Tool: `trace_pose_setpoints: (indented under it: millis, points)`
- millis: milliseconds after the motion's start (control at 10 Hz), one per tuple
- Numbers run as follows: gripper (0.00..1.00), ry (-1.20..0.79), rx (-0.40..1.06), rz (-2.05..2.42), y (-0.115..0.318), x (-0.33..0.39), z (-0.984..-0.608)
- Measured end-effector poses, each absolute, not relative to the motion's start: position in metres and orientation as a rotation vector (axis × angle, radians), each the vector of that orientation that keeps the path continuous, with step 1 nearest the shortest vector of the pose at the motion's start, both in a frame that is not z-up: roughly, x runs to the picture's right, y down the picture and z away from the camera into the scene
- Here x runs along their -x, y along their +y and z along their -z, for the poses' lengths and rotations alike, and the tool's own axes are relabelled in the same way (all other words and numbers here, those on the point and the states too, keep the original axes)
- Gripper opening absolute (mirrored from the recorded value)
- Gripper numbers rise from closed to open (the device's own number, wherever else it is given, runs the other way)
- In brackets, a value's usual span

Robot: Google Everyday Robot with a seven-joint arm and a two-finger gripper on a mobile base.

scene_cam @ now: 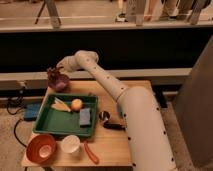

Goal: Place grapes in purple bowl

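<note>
The purple bowl (59, 83) stands at the far left corner of the wooden table (115, 142). The grapes (52, 74), a dark reddish bunch, hang just above the bowl's left rim. My gripper (54, 71) is at the end of the white arm that reaches over the table from the right. It is opening to let go of the grapes right over the bowl.
A green tray (52, 125) in front of the bowl holds a yellow-orange fruit (76, 104), a blue sponge (85, 117) and a pale piece. An orange-red bowl (41, 148), a white cup (70, 144) and a red tool (91, 153) sit at the front. A black object (113, 125) lies to the right of the tray.
</note>
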State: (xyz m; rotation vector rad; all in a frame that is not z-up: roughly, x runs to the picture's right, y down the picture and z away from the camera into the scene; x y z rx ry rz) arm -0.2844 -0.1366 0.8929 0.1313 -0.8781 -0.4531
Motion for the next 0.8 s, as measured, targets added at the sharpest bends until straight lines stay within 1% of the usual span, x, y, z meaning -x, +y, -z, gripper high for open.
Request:
trace_pose_setpoints:
  millis: [100, 300, 400, 500, 600, 800]
  points:
    - [0.42, -0.882, -0.117, 0.447, -0.136, 0.286, -0.9]
    - [0.59, -0.886, -0.101, 0.429, -0.136, 0.284, -0.909]
    - [0.7, -0.887, -0.094, 0.417, -0.136, 0.281, -0.914]
    - [0.78, -0.887, -0.088, 0.407, -0.137, 0.28, -0.918]
    - [0.8, -0.885, -0.079, 0.4, -0.136, 0.278, -0.922]
    - [0.8, -0.895, -0.04, 0.364, -0.133, 0.272, -0.933]
